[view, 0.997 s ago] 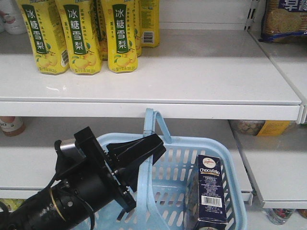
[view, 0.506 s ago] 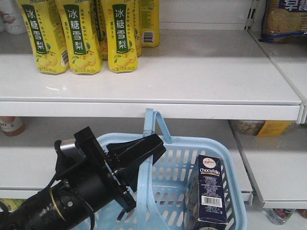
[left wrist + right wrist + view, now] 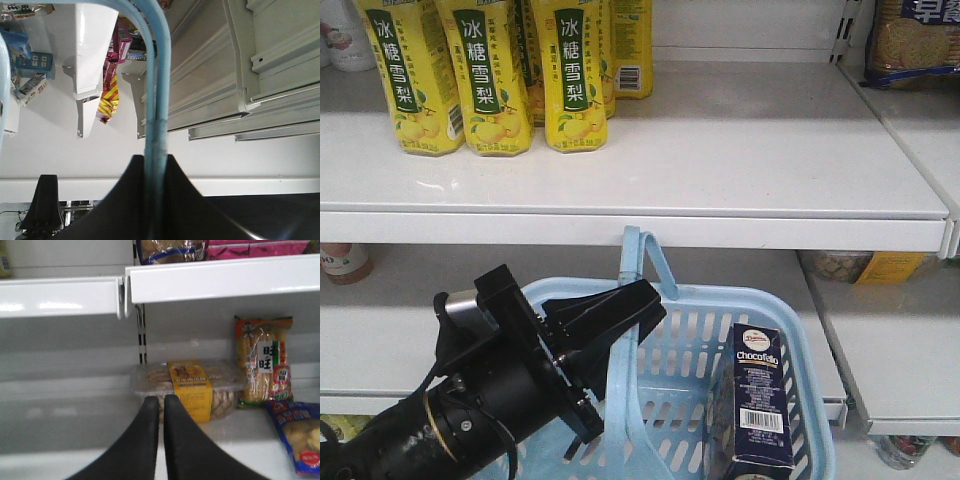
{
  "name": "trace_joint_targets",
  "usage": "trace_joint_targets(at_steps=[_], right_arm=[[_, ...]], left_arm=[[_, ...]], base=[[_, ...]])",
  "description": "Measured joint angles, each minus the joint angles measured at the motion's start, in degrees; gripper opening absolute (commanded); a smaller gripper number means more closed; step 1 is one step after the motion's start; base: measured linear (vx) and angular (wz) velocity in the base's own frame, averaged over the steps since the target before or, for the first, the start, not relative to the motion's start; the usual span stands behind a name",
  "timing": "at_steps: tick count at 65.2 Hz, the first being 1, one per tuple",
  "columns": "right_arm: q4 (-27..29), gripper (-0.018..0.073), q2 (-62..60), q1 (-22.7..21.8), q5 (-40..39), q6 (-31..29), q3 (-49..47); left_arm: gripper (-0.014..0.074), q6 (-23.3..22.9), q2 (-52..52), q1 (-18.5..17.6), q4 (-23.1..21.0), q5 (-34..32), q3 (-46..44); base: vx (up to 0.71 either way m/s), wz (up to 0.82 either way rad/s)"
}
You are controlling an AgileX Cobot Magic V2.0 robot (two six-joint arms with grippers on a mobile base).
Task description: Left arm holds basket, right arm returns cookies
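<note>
**Left end effector.** In the front-facing view, the left arm entered from the lower left. The wedge-shaped jaws of the left gripper were clamped on a hoop handle of the basket. The left wrist view confirmed the grip. The light blue handle strip ran straight out from between the two black jaws, which pressed on it from either side, and it curved over well ahead of the tips.

**Task item.** The cookies stood upright inside the basket, to the right of and below the left gripper. The box was against the basket's right-hand wall, with its barcode side facing the camera. It was apart from the jaws.

**Surroundings of the left end effector.** Above the gripper lay a white shelf board. The top of the handle reached up to its front edge. Yellow drink bottles stood on that board, above and to the left of the gripper.

**Right end effector.** The right arm was not visible in the front-facing view. In the right wrist view, the fingers of the right gripper were pressed together with nothing between them. Directly ahead of the tips sat a clear plastic tray of biscuits with a yellow label. An orange snack bag stood ahead and to the right. A blue bag lay nearer, also to the right. A shelf edge ran above the gripper.
</note>
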Motion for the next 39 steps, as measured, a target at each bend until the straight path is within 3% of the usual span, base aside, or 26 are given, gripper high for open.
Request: trace_joint_targets(at_steps=[25,39], right_arm=[[2.9,-0.0006,0.0,0.0,-15.2,0.0,0.0],[4.9,-0.0006,0.0,0.0,-16.5,0.0,-2.4]], left_arm=[[0.0,0.0,0.0,0.0,0.0,0.0,0.0],[0.0,0.0,0.0,0.0,0.0,0.0,0.0]], base=[[0.0,0.0],[0.0,0.0]])
